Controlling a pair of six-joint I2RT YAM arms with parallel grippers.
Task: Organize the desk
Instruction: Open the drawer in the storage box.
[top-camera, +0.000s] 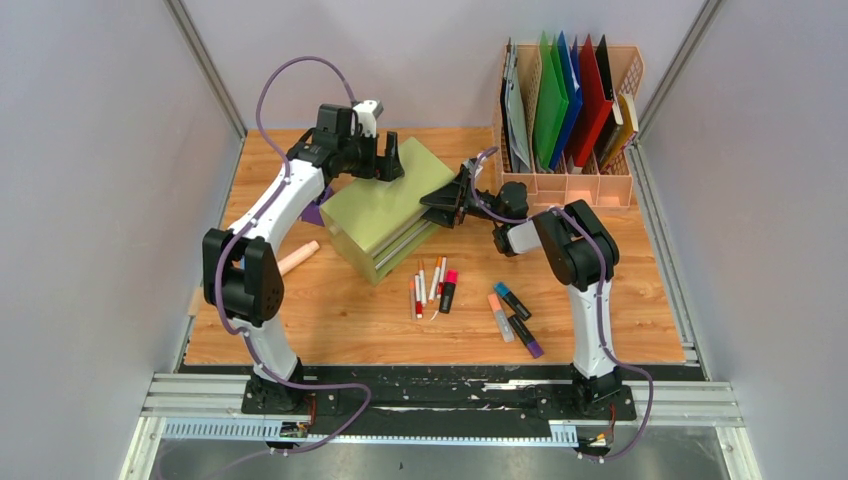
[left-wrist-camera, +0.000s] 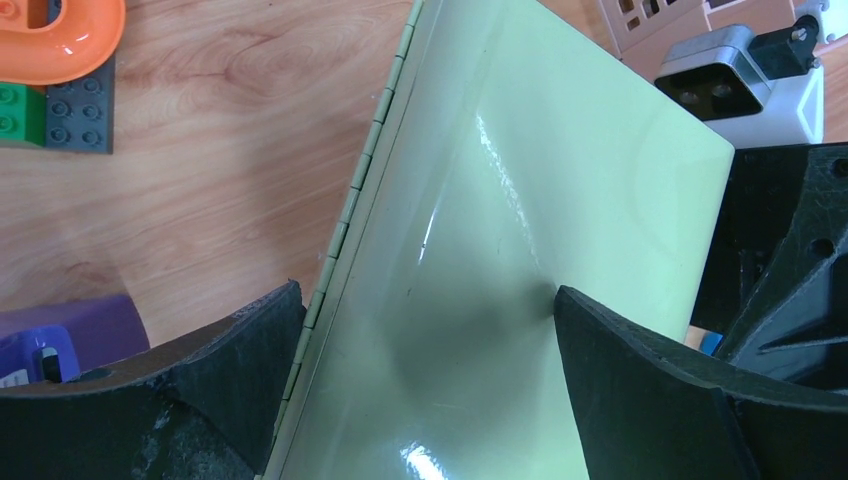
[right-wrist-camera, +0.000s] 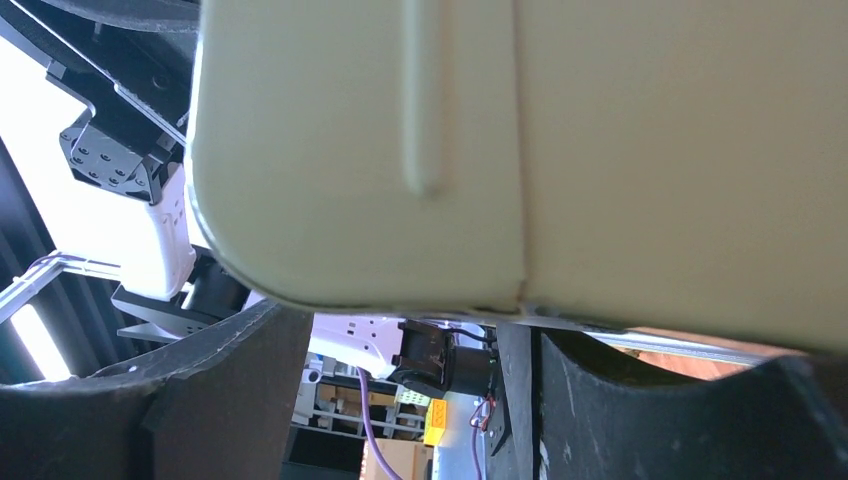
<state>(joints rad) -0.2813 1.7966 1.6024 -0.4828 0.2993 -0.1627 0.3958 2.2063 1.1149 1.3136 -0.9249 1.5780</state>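
Observation:
The desk (top-camera: 340, 335) is an orange-brown wood top. An olive-green drawer chest (top-camera: 385, 205) stands askew in its middle. My left gripper (top-camera: 388, 160) hovers over the chest's back part, open wide; in the left wrist view the left gripper (left-wrist-camera: 430, 335) has the glossy green top (left-wrist-camera: 520, 200) and its hinge strip below the gap. My right gripper (top-camera: 442, 200) is at the chest's right corner. In the right wrist view the right gripper (right-wrist-camera: 415, 325) is open, its tips at the chest's (right-wrist-camera: 520, 150) lower edge, with only background in the gap.
A peach file rack (top-camera: 570, 185) with coloured folders stands at the back right. Several pens (top-camera: 430, 285) and highlighters (top-camera: 512, 315) lie in front of the chest. A peach stick (top-camera: 297, 257) and a purple item (left-wrist-camera: 70, 335) lie to its left, toy bricks (left-wrist-camera: 60, 105) behind.

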